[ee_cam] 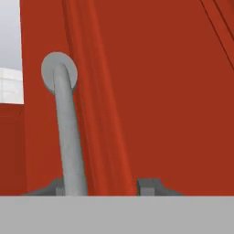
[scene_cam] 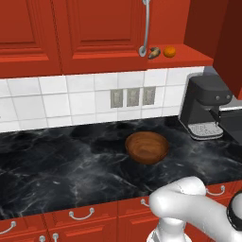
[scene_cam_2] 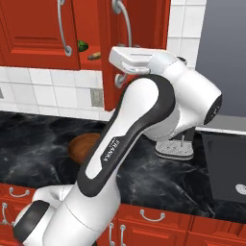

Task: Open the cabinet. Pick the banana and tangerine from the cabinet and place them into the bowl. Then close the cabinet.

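White glossy arm (scene_cam_2: 115,158), rounded links, black joint bands, dark end cap (FRANKA lettering on dark strip)

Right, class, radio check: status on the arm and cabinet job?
Fingers open, straddling door handle. Cabinet open; banana, tangerine on shelf. Bowl empty.

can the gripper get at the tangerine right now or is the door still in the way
Probably not yet. The gripper sits at the right door's handle, fingers either side of it. The tangerine lies exposed on the cabinet shelf beside the banana, so it must first let go.
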